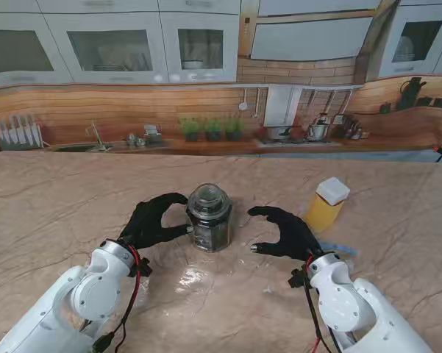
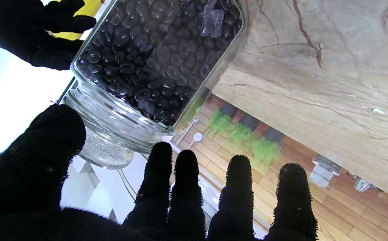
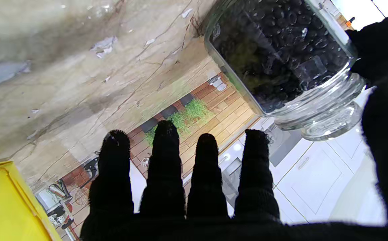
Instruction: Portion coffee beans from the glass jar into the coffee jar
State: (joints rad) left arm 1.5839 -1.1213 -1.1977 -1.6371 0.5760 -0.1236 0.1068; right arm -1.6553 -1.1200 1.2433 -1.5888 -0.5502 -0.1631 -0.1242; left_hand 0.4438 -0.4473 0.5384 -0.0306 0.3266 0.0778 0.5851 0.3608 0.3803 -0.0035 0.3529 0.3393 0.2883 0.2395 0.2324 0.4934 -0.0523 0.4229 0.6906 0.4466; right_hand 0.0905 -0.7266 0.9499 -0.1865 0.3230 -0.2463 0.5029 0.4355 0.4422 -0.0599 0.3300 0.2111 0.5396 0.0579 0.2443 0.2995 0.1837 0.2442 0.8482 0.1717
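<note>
Glass jar stands upright at table centre, long axis vertical, lid on, between my two hands. From my left hand it lies at approx 3 o'clock, thumb and fingertip right by the glass; can't tell if touching. Right hand has it at 9 o'clock w/ a clear gap, so left is nearer. Both hands spread, holding nothing. Jar is clear glass, packed w/ dark coffee beans nearly to the shoulder. Yellow coffee jar, white cap, stands at 1 o'clock from right hand.
</note>
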